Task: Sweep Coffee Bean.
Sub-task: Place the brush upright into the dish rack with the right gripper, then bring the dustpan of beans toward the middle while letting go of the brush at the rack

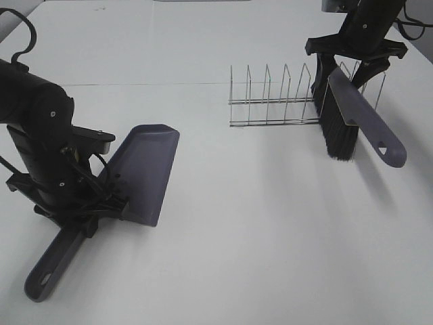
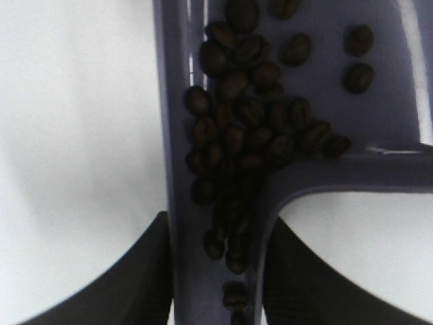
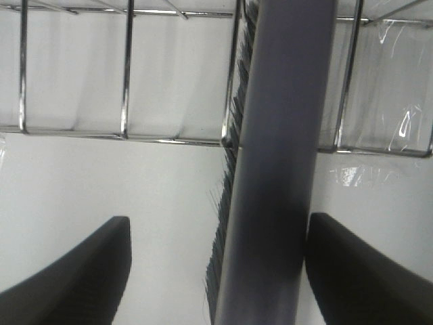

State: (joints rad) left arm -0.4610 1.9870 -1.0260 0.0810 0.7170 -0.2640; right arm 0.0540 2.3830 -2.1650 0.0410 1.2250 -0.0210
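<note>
The grey-purple dustpan (image 1: 145,169) is tilted above the table on the left. My left gripper (image 1: 101,206) is shut on its handle neck. In the left wrist view the coffee beans (image 2: 250,135) lie piled in the dustpan (image 2: 392,101) at its back wall and down the handle channel, with the left gripper (image 2: 216,271) closed around it. No beans show on the table. The brush (image 1: 338,128) with black bristles leans in the wire rack (image 1: 270,101). My right gripper (image 1: 352,57) is open over the brush's upper end. In the right wrist view the brush (image 3: 277,169) passes between the spread jaws of the right gripper (image 3: 216,237).
The wire rack (image 3: 125,68) stands at the back right of the white table (image 1: 257,237). The brush's handle tip (image 1: 392,152) sticks out toward the right front. Dark cables hang at the far left and right edges.
</note>
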